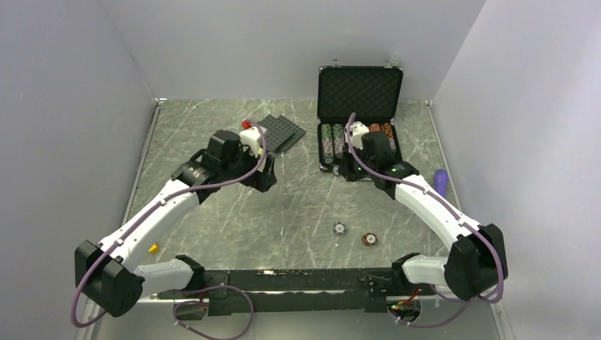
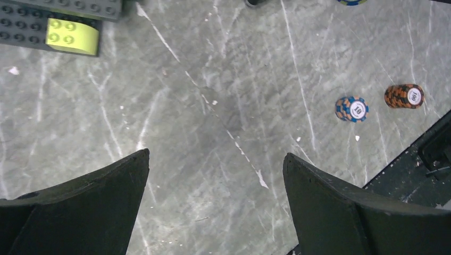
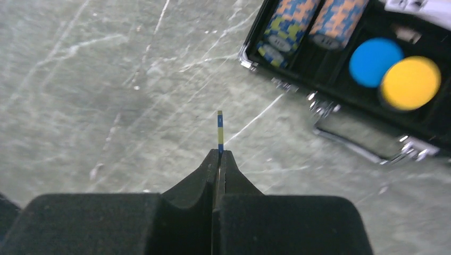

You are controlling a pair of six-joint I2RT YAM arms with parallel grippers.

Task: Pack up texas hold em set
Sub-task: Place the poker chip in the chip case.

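The black silver-edged briefcase (image 1: pixel 360 91) stands open at the back right, with rows of poker chips (image 1: pixel 332 142) in its tray. In the right wrist view its front rim (image 3: pixel 330 114), chip rows (image 3: pixel 290 26), a blue disc (image 3: pixel 375 62) and a yellow disc (image 3: pixel 410 83) show. My right gripper (image 1: pixel 345 172) (image 3: pixel 219 153) is shut on a thin blue-and-yellow chip (image 3: pixel 219 130), held edge-on above the table just off the case's corner. My left gripper (image 1: pixel 266 180) (image 2: pixel 215 159) is open and empty above bare table. Two loose chip piles lie near the front: a blue-orange one (image 1: pixel 340 228) (image 2: pixel 351 108) and an orange-black one (image 1: pixel 368 239) (image 2: pixel 404 96).
Dark grey studded plates (image 1: pixel 280 131) with a yellow brick (image 2: pixel 72 36) and a red toy piece (image 1: pixel 248 127) lie at the back centre. A purple object (image 1: pixel 441 182) sits by the right wall. A small yellow piece (image 1: pixel 152 248) lies front left. Walls enclose three sides.
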